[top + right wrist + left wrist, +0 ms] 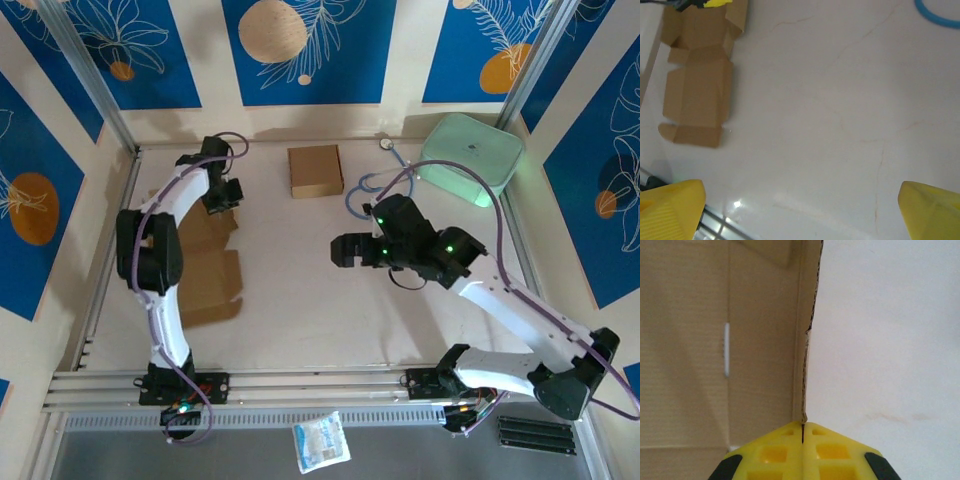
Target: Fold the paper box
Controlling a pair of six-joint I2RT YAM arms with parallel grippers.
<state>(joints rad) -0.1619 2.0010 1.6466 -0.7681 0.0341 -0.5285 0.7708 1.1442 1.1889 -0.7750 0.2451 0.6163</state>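
The paper box (210,275) lies unfolded as flat brown cardboard at the left of the table, partly under the left arm. My left gripper (222,195) is at its far end. In the left wrist view the yellow jaws (803,432) are shut on the thin raised edge of a box flap (804,365), with the rest of the cardboard (700,365) spread to the left. My right gripper (345,250) hovers over the middle of the table, well away from the box. Its yellow fingers (670,210) stand wide apart with nothing between them, and the flat box (697,95) lies far off at upper left.
A small folded brown box (315,171) sits at the back centre. A mint-green container (470,158) stands at the back right, with a blue cable loop (365,195) to the left of it. A white packet (320,441) lies beyond the near rail.
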